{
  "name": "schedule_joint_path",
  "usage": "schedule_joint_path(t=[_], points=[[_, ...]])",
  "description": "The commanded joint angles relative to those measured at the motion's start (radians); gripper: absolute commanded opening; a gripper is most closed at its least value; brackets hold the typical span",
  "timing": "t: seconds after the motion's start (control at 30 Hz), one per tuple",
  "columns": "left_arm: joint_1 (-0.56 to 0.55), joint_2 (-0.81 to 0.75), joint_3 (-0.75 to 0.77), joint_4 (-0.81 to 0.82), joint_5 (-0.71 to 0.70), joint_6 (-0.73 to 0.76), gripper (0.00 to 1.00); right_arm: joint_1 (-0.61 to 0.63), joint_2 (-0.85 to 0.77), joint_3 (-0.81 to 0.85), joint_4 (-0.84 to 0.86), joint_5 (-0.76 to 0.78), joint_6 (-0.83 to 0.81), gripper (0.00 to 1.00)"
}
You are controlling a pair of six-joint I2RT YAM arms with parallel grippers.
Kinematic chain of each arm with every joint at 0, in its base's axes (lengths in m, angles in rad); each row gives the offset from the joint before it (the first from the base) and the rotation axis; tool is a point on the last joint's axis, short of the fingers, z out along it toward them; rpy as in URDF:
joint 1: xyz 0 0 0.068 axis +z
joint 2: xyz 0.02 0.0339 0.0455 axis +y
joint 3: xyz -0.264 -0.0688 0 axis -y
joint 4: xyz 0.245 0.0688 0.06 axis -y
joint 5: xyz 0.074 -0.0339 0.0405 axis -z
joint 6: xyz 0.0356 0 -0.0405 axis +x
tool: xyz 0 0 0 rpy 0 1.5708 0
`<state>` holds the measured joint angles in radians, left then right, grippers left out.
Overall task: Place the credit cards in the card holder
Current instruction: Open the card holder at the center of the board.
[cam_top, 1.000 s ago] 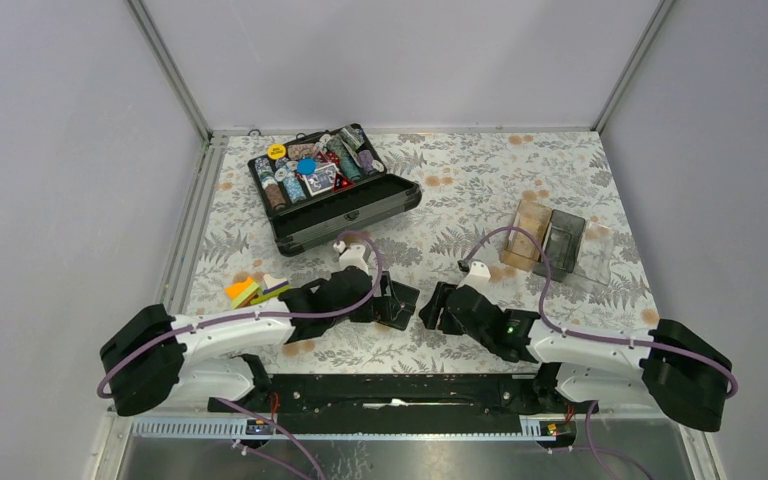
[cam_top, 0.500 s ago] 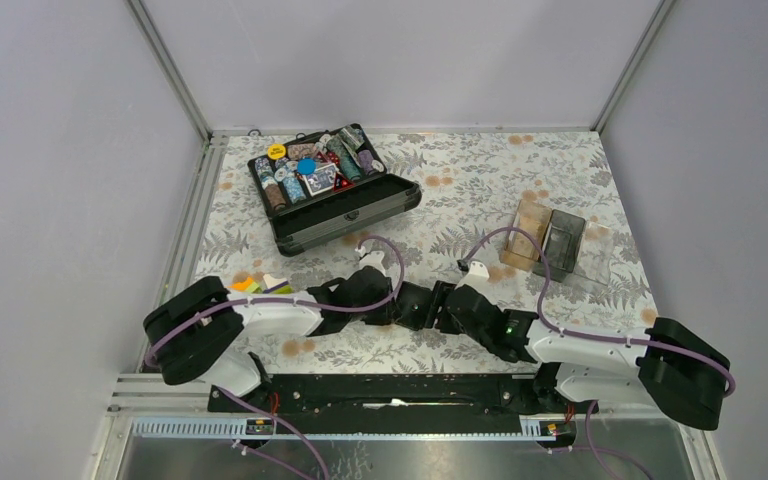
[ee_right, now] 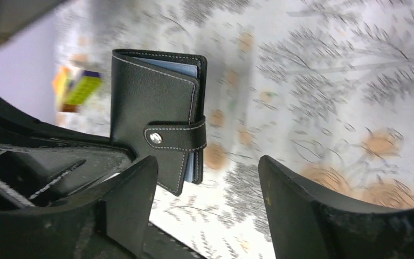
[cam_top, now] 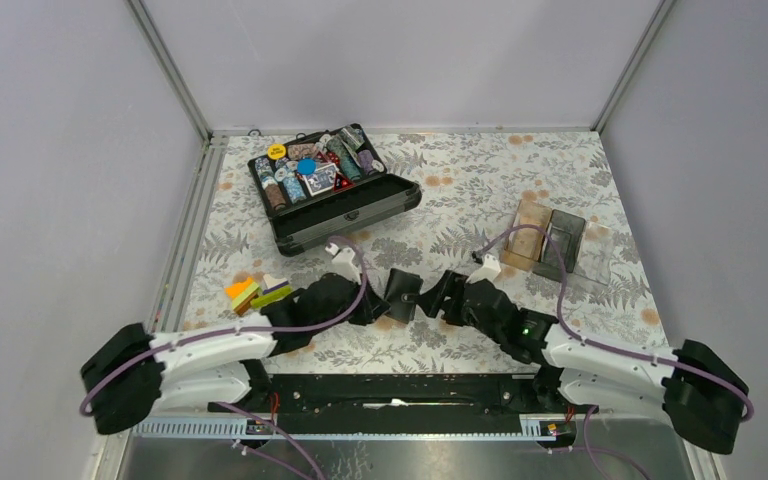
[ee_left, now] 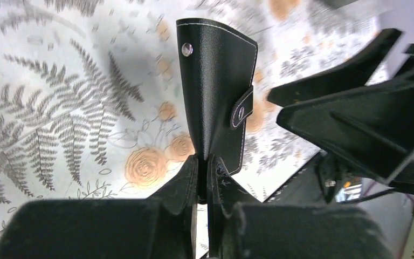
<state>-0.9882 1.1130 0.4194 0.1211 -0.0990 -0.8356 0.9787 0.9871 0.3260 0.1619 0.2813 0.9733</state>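
Card holder [cam_top: 400,291] is in your left pincer [ee_left: 201,168]: jaws clamped tight on one end of it, the rest sticking straight out ahead of the fingers [ee_left: 182,184]. It's folded shut with the snap strap fastened across the open edge. Blue-grey pockets show at that edge in the right wrist view. Its shadow falls offset beside it, so it looks raised off the surface [cam_top: 480,180], but you can't confirm the gap from the top view. Position: centre of the surface, toward the near edge, between the two arms.

Your right pincer [ee_right: 207,181] is spread wide with nothing in it. It faces the strap side of the holder, just beside it. One jaw overlaps the holder's bottom corner in the wrist view; can't tell if they touch.

The stack of credit cards [cam_top: 251,291] sits on the surface just behind the left arm, well apart from the holder, with orange, yellow-green and white showing. Further back, the chip case [cam_top: 335,195] lies open and the clear tray [cam_top: 558,243] is back right.
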Motion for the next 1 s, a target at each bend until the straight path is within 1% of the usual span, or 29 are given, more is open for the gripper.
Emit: schedule_joint_path(t=[0.0, 0.1, 0.2, 0.33, 0.5, 0.63, 0.73, 0.77, 0.9, 0.97], points=[[-0.002, -0.193, -0.017, 0.034, -0.039, 0.100, 0.00, -0.041, -0.137, -0.019, 0.191, -0.098, -0.007, 0.82], [0.000, -0.336, -0.037, 0.019, -0.031, 0.138, 0.00, -0.066, -0.241, -0.065, 0.272, -0.120, -0.015, 0.91], [0.000, -0.468, -0.054, 0.016, -0.016, 0.154, 0.00, -0.078, -0.333, -0.054, 0.262, -0.137, -0.070, 0.98], [0.002, -0.531, -0.046, -0.001, 0.040, 0.168, 0.00, -0.082, -0.375, -0.012, 0.231, -0.174, -0.139, 1.00], [0.001, -0.527, -0.013, -0.008, 0.144, 0.191, 0.00, -0.086, -0.306, 0.058, 0.275, -0.315, -0.190, 1.00], [0.001, -0.509, 0.010, -0.009, 0.208, 0.212, 0.00, -0.086, -0.274, 0.069, 0.360, -0.333, -0.183, 0.95], [0.002, -0.495, 0.018, -0.006, 0.237, 0.217, 0.00, -0.087, -0.251, 0.077, 0.379, -0.339, -0.185, 0.90], [0.001, -0.495, 0.019, -0.001, 0.244, 0.216, 0.00, -0.087, -0.237, 0.083, 0.380, -0.346, -0.182, 0.86], [0.002, -0.499, 0.013, 0.021, 0.269, 0.210, 0.00, -0.087, -0.213, 0.085, 0.401, -0.381, -0.171, 0.66], [0.001, -0.505, -0.002, 0.049, 0.271, 0.199, 0.00, -0.087, -0.211, 0.084, 0.408, -0.395, -0.174, 0.62]])
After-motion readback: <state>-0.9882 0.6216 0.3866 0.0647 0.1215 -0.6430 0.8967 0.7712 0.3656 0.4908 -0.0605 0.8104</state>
